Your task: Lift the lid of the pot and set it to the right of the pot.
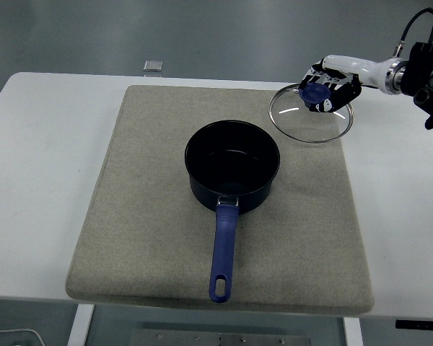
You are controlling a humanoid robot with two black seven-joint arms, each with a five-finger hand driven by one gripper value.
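A black pot [232, 167] with a blue handle [222, 251] stands uncovered in the middle of the grey mat [144, 216], handle pointing toward the near edge. The glass pot lid [310, 115] with a metal rim and a blue knob [317, 92] is held over the mat's far right corner, up and to the right of the pot. My right hand [329, 85] reaches in from the right edge and is shut on the knob. Whether the lid touches the mat I cannot tell. The left arm is out of sight.
A small grey square object [153, 66] sits just beyond the white table's far edge. Bare table runs along the mat's right side [397, 216].
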